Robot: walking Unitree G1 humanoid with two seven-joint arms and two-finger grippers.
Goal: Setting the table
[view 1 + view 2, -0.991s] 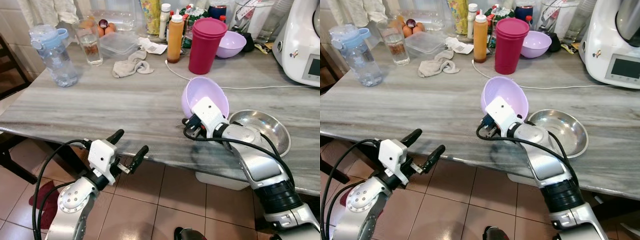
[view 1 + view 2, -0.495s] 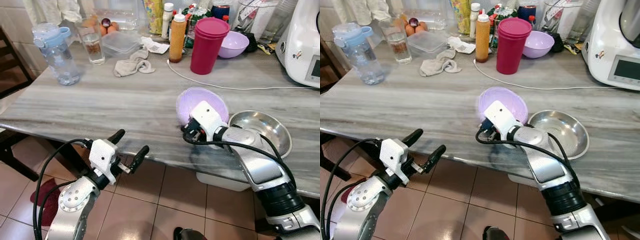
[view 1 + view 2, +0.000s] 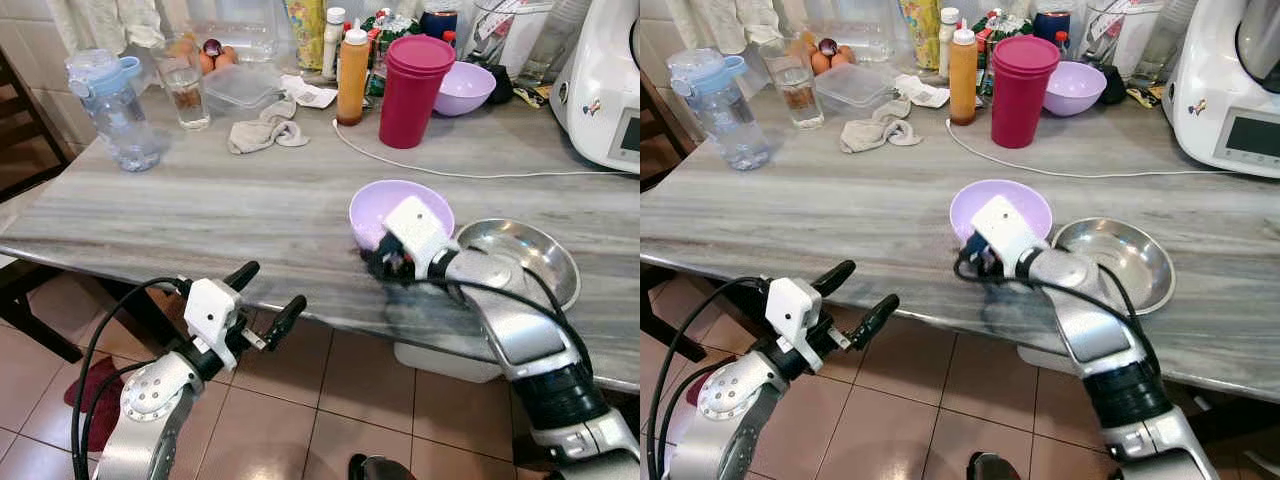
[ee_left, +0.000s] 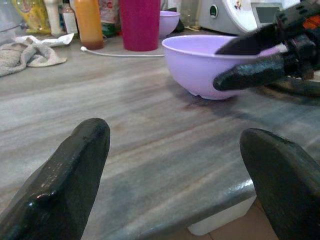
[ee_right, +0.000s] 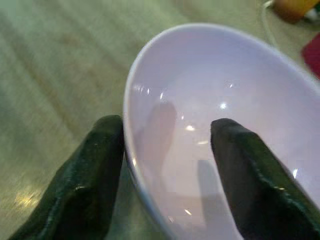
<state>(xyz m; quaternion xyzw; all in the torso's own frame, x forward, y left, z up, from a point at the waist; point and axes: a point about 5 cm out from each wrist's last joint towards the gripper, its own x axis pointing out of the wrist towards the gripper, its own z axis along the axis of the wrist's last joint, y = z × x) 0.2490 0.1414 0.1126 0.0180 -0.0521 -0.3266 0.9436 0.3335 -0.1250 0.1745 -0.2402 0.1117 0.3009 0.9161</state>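
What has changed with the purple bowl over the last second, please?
The right pincer has tipped the purple bowl from steeply tilted down to upright on the table, its fingers now apart astride the rim. The left pincer and steel bowl stayed put.

No word, brand or number can be read anywhere in these views. The white kitchen machine (image 3: pixel 1230 85) at the far right of the tabletop (image 3: pixel 840 200) has a small grey display, which seems blank or too small to read. The printed packets (image 3: pixel 300 25) at the back are too blurred to make out.
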